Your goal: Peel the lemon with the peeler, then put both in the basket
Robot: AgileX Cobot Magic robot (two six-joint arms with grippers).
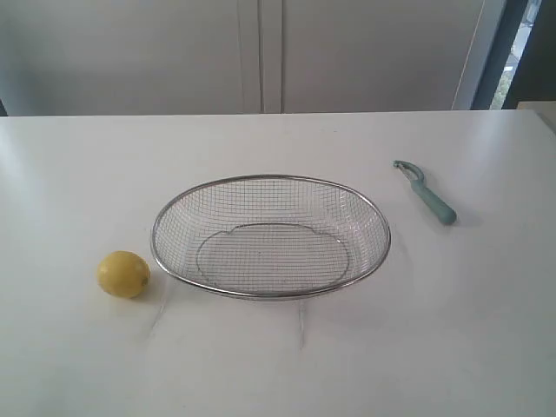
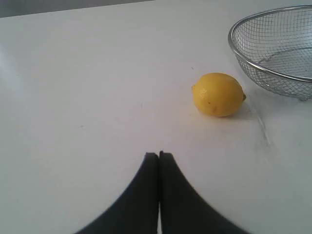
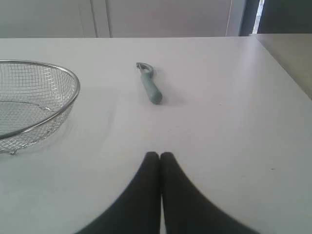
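A small yellow lemon (image 1: 123, 274) lies on the white table just left of the wire mesh basket (image 1: 379, 257). The teal-handled peeler (image 1: 426, 194) lies to the basket's right, its metal head pointing away. Neither arm shows in the exterior view. In the left wrist view my left gripper (image 2: 159, 154) is shut and holds nothing, well short of the lemon (image 2: 218, 94), with the basket's rim (image 2: 233, 49) beyond it. In the right wrist view my right gripper (image 3: 160, 155) is shut and holds nothing, with the peeler (image 3: 149, 85) some way ahead and the basket (image 3: 72, 100) off to one side.
The basket holds nothing. The white table (image 1: 78, 165) runs back to a pale wall with panel seams (image 1: 261, 52). The table's right edge (image 3: 285, 63) shows in the right wrist view, with a dark opening behind it.
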